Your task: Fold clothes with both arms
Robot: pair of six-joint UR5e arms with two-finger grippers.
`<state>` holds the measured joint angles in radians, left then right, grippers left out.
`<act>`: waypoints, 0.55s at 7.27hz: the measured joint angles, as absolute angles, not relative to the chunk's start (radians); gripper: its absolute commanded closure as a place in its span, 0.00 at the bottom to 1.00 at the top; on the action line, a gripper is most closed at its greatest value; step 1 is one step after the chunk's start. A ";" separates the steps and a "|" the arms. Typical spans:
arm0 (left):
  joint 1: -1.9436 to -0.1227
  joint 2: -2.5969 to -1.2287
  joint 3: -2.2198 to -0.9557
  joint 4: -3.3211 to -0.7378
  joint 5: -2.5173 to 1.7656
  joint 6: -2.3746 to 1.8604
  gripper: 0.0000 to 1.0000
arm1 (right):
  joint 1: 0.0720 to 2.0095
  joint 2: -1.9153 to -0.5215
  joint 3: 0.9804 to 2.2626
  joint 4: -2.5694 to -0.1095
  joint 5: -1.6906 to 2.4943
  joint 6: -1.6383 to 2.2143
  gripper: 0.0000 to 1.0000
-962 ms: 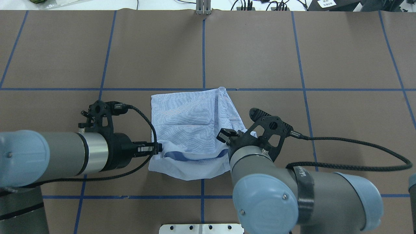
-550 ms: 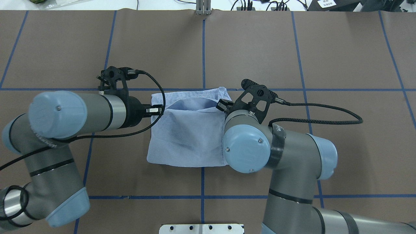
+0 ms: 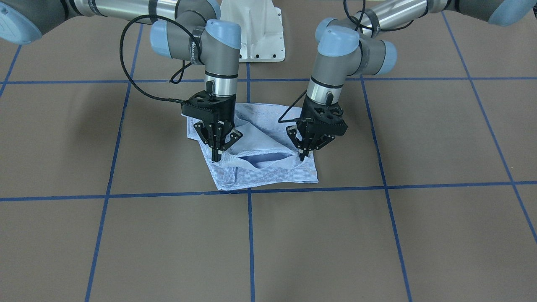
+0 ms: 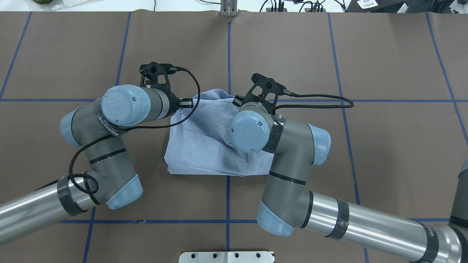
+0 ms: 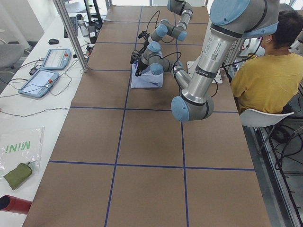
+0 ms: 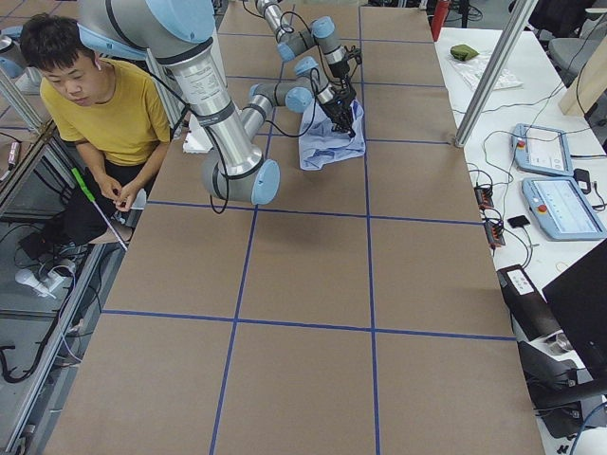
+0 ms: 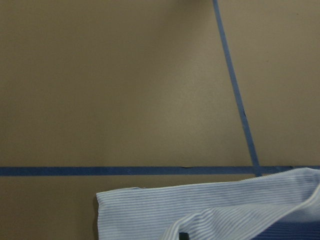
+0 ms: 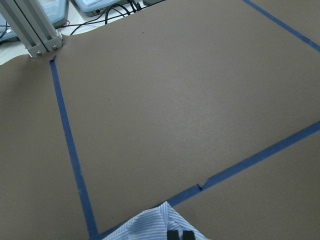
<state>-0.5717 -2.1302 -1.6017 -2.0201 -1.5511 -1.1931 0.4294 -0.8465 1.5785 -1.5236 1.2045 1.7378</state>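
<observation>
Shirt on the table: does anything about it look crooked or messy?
Slightly. On the shirt, the top layer, pinched by the right gripper and left gripper, sags between them, leaving an open gap, and its edge stops short of the layer beneath. Nothing looks torn.

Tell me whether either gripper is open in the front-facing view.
No: the left gripper and the right gripper each have their fingers pinched together on a raised fold of the shirt.
</observation>
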 measured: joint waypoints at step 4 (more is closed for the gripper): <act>-0.654 -2.153 -1.524 -2.068 -1.583 -1.007 0.00 | 0.538 -0.803 1.535 -1.488 1.361 1.614 0.00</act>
<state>-0.6539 -2.1532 -1.5238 -2.0682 -1.5832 -1.0072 0.5378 -0.8026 1.5345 -1.4882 1.3607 1.6138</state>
